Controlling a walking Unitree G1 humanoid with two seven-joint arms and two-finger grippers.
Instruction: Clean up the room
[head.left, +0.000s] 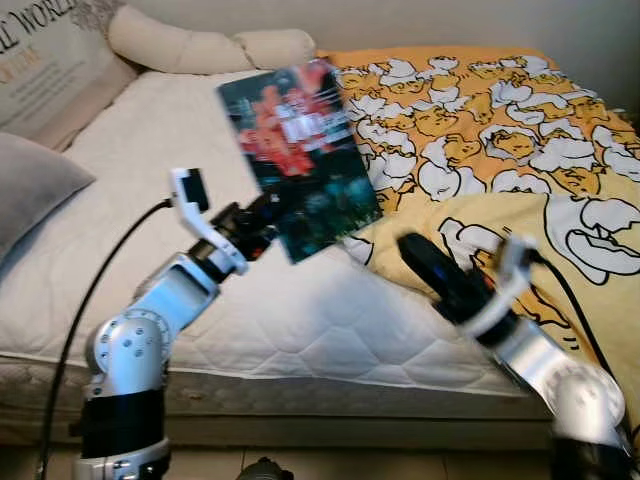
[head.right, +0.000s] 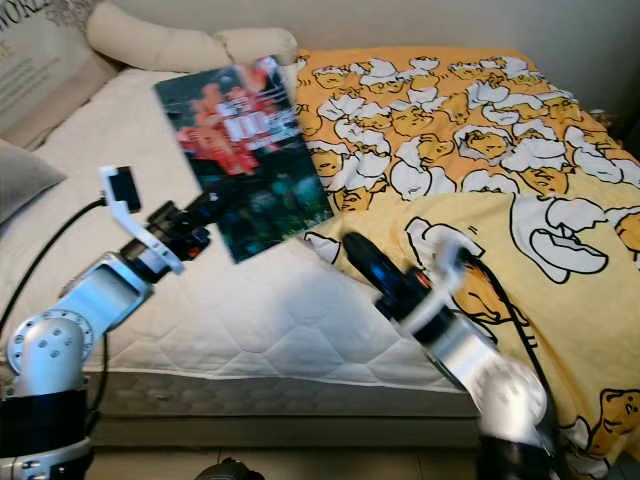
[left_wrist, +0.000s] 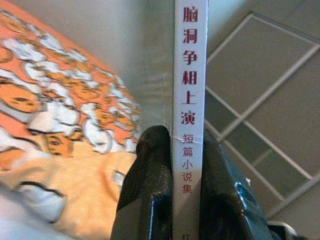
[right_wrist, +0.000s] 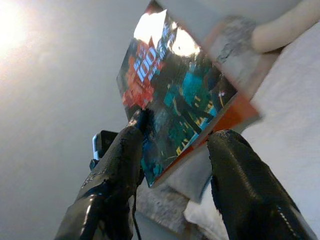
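Note:
A book (head.left: 300, 160) with a dark, red and teal cover is held up tilted above the bed. My left gripper (head.left: 262, 224) is shut on its lower edge. In the left wrist view the white spine (left_wrist: 189, 90) with red characters is pinched between the two black fingers (left_wrist: 150, 190). My right gripper (head.left: 425, 258) is low and to the right of the book, over the blanket's edge and apart from the book. Its fingers (right_wrist: 125, 155) are open with nothing between them. The book's cover (right_wrist: 175, 90) is seen beyond them.
The white quilted mattress (head.left: 300, 320) spreads below both arms. A yellow blanket (head.left: 520, 150) with a cartoon print covers the right half. Cream pillows (head.left: 200, 45) lie at the head, with a printed cushion (head.left: 50, 60) and a grey cushion (head.left: 30, 190) at the left.

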